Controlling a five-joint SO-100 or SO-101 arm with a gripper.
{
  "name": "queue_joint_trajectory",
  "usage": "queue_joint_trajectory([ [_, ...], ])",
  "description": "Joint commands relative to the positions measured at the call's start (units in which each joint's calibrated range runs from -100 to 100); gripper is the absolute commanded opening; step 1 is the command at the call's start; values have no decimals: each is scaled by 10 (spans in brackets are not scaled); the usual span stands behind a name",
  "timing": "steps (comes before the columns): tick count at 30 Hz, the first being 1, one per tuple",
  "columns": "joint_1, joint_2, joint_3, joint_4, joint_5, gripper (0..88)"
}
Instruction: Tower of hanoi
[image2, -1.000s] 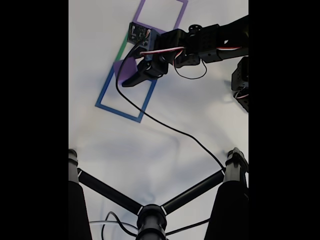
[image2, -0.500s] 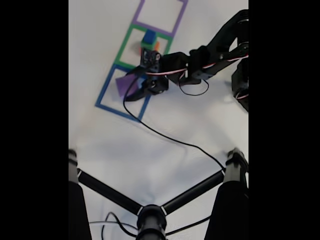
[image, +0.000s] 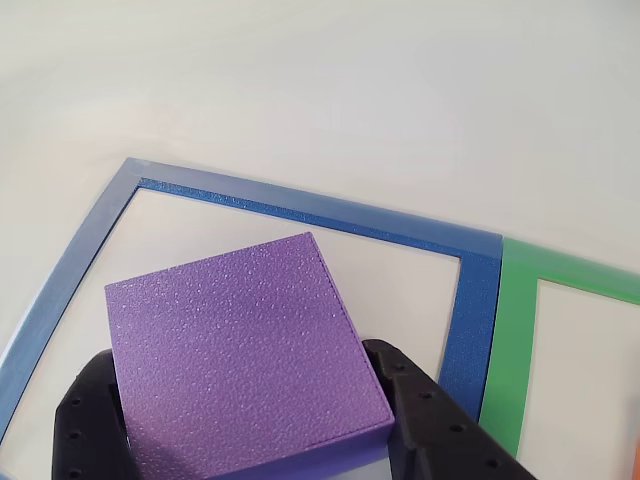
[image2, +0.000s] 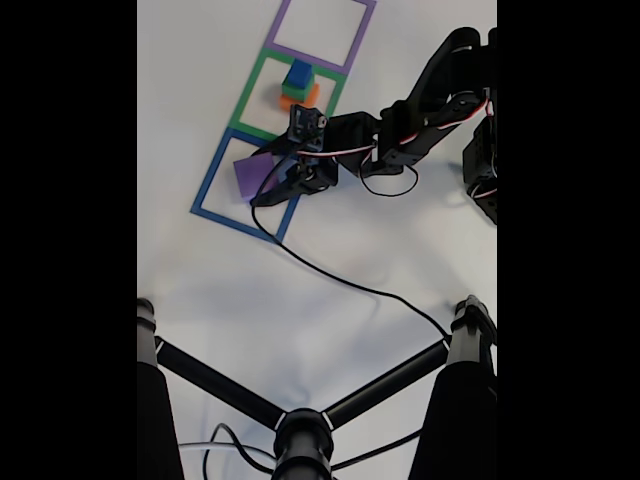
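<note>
The purple slab (image: 235, 340) sits between my gripper's (image: 240, 400) two black fingers (image: 420, 420), which press on its left and right sides. In the fixed view, the gripper (image2: 265, 185) holds the purple slab (image2: 248, 172) over the inside of the blue tape square (image2: 207, 190). I cannot tell whether the slab touches the table. The blue cube (image2: 298, 72) sits on the green block (image2: 294, 90), which sits on the orange block (image2: 308, 97), stacked inside the green tape square (image2: 246, 102).
A purple tape square (image2: 283, 35) lies beyond the green one. A black cable (image2: 340, 275) trails from the gripper across the white table. Black tripod legs (image2: 300, 430) cross the near edge. The arm's base (image2: 482, 170) stands at the right.
The arm has pulled back and lowered, carrying the purple slab further into the blue tape square. The stack in the green square, hidden behind the arm a second ago, now shows.
</note>
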Motion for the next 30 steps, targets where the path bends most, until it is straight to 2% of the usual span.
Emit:
queue_joint_trajectory([
  [1,-7,-4,1,-19,4,271],
  [6,-6,-16,-1,-28,4,319],
  [12,-8,-72,-1,-14,4,336],
  [16,-10,-148,-16,55,4,336],
  [21,-5,-292,-59,251,4,297],
  [24,7,-387,-112,425,4,247],
  [30,58,-545,-233,797,4,204],
])
